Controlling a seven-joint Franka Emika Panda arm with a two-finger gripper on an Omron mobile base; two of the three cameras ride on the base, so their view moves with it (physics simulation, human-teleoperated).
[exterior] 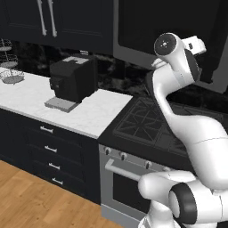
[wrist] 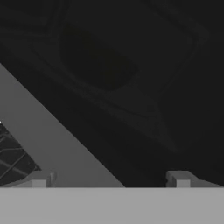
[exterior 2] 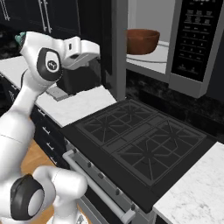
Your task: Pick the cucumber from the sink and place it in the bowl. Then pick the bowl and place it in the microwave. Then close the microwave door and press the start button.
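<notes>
bowl inside open microwave

Bowl inside microwave, above stove. Microwave door swung open at bowl's 9 o'clock. Coffee machine on counter, at stove's 9 o'clock.

The open microwave door hides the bowl's left side; the bowl's contents cannot be seen.
</notes>
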